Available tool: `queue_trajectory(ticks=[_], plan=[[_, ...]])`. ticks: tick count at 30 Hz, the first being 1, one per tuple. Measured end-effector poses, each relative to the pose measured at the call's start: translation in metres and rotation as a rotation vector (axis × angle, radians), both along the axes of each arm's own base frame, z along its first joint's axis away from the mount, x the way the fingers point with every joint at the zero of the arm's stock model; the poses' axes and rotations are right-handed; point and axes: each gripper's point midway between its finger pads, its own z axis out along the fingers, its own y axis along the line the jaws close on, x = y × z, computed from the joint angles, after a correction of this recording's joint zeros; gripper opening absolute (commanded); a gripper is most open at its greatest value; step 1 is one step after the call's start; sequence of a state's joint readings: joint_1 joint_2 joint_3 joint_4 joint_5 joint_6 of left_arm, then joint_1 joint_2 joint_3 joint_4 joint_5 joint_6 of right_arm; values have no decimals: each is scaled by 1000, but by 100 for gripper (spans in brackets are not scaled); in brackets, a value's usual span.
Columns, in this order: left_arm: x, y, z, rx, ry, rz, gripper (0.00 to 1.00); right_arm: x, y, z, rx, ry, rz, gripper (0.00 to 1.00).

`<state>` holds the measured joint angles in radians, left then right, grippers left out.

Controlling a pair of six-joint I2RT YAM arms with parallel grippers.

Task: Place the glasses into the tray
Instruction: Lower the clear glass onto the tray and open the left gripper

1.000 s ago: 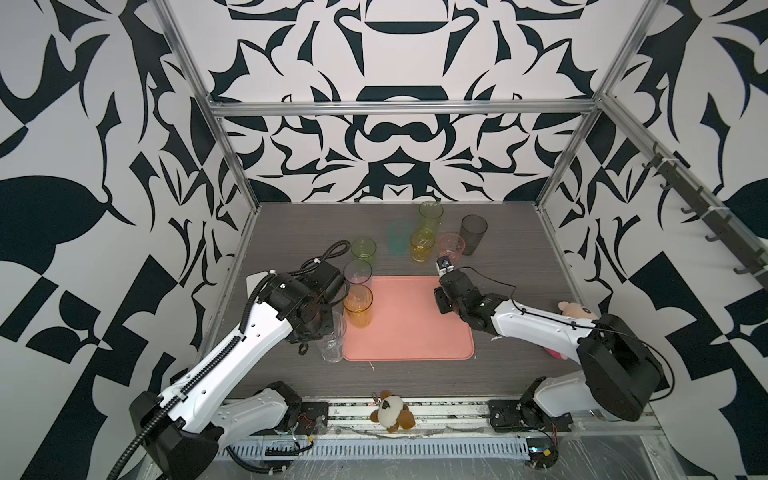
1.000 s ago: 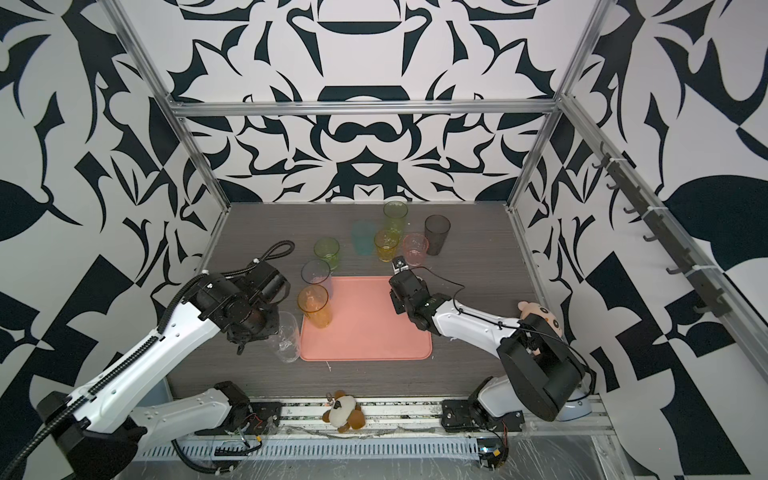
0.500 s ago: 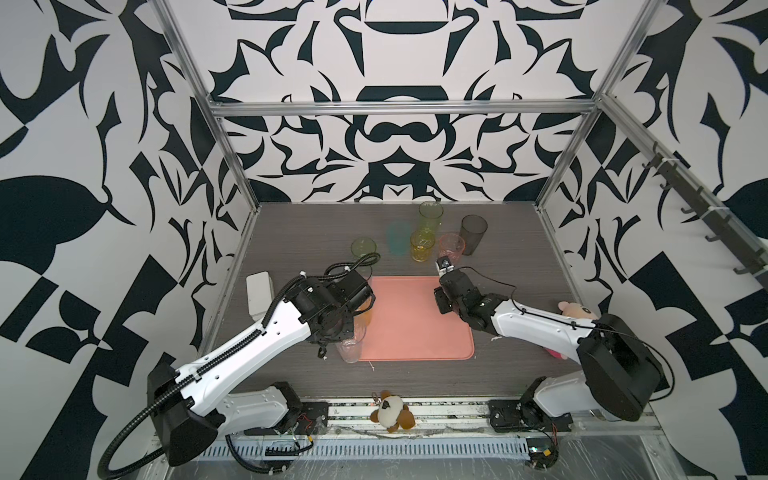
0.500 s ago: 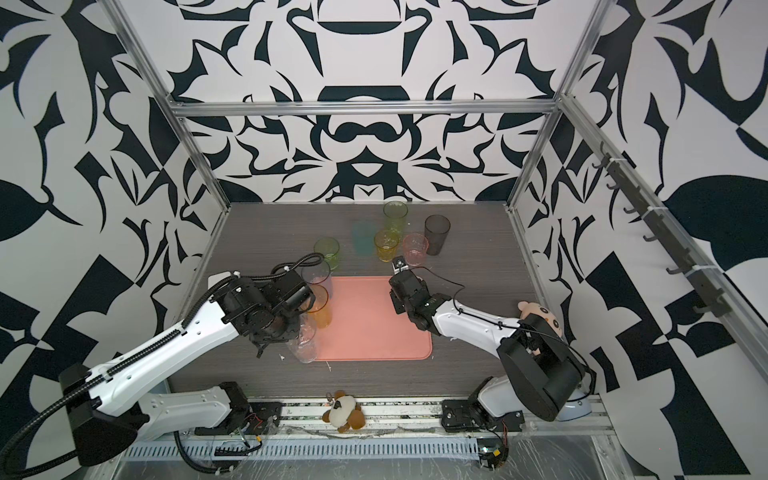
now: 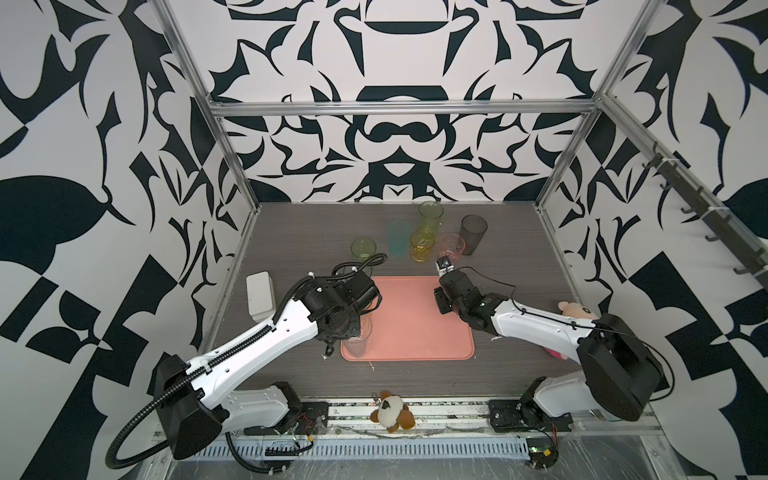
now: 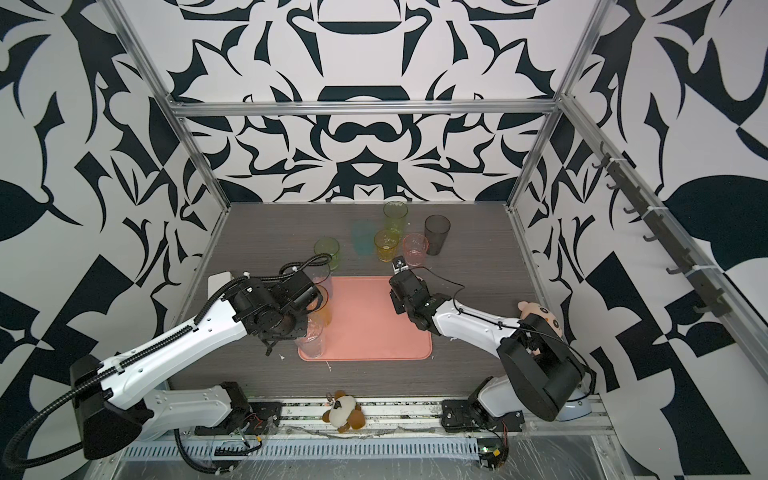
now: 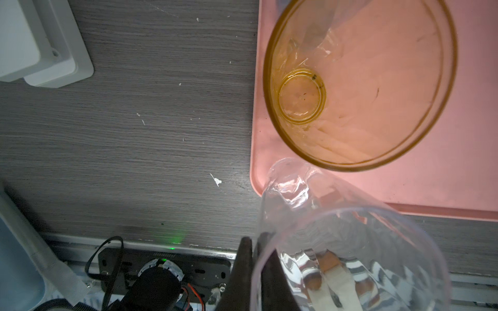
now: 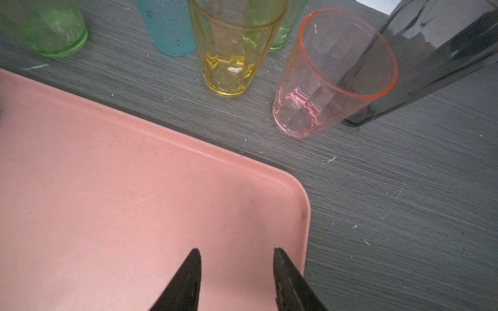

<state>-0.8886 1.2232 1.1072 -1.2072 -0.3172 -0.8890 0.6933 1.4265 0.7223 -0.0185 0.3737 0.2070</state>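
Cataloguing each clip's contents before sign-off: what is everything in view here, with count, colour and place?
tray: one, salmon pink, centre of the table.
clear tumbler: one, colourless, at the tray's near left corner, gripped.
orange tumbler: one, orange, on the tray by its left edge.
pale tumbler: one, tint unclear, near the tray's far left corner, partly hidden.
table tumblers: six, behind the tray: short green tumbler, teal tumbler, yellow tumbler, tall green tumbler, pink tumbler, smoky grey tumbler.
container: one, white, table's left edge.
plush toys: two; brown-and-white plush on the front rail, pink plush beside the right arm.
left gripper: black, shut on the clear tumbler's rim.
right gripper: black, open, empty, above the tray's far right corner.
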Motion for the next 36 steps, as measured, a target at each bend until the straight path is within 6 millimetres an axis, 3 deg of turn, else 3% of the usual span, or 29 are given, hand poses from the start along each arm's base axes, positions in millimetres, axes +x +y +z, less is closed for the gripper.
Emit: queue_trajectory(ticks=[24, 36], plan=[[5, -2, -19, 10, -13, 3, 1, -1, -1, -1, -5, 5, -1, 47], [6, 0, -21, 21, -17, 11, 27, -1, -1, -1, -5, 5, -1, 47]])
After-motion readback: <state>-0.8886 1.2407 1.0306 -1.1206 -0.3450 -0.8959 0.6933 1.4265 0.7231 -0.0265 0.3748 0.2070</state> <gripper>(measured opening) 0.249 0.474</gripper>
